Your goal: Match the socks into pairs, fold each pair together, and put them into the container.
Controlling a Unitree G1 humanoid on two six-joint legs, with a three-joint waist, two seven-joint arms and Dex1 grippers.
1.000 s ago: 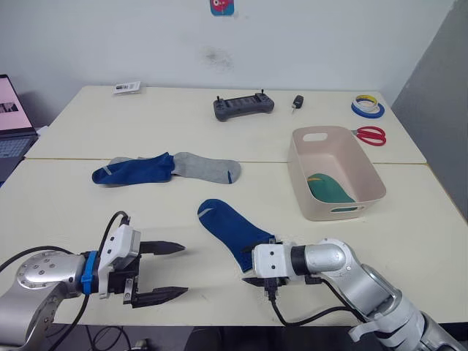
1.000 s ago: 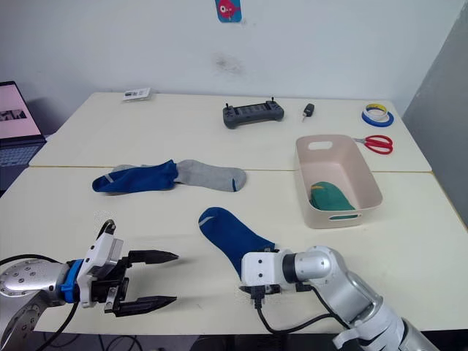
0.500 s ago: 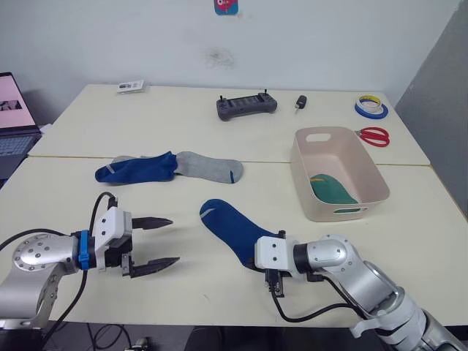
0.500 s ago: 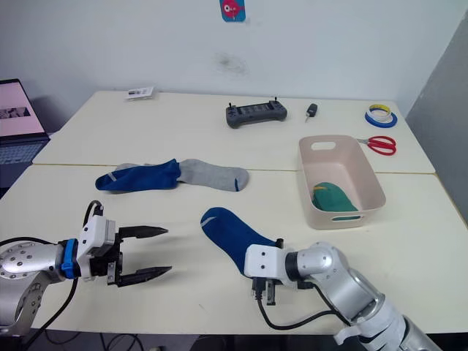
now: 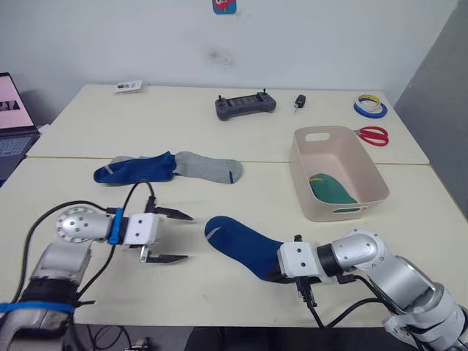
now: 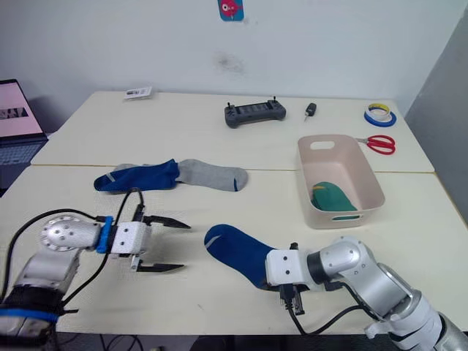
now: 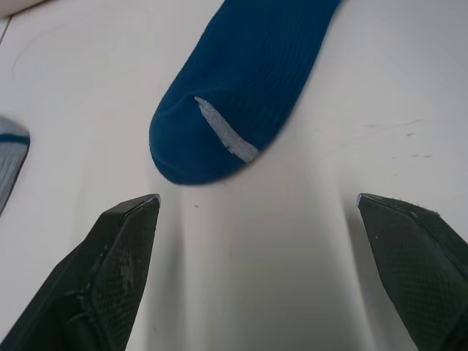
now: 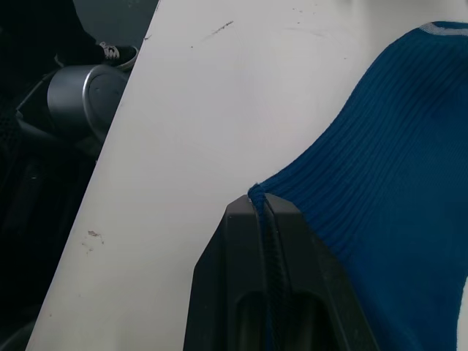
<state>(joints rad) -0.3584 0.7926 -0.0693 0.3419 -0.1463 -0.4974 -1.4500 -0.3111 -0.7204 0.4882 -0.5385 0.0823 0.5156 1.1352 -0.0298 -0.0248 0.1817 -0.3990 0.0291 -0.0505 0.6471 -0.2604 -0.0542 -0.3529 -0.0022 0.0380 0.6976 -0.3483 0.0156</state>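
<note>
Cream tabletop (image 5: 219, 131) under a white wall, with socks spread across it and a bin at the right of the frame.

Lower centre, the right gripper (image 8: 263, 208) has its black fingers pinched tight on the cuff edge of a royal blue ribbed sock (image 5: 245, 245) lying flat. Lower left, the left gripper (image 5: 175, 237) hovers with fingers spread wide, tips pointing at that sock's toe. Left of centre lie a second royal blue sock (image 5: 135, 170) and a grey sock with blue marks (image 5: 208, 167), seemingly overlapping. The pale pinkish-beige rectangular plastic container (image 5: 322, 201) holds a green wad (image 5: 333, 189), likely socks.
</note>
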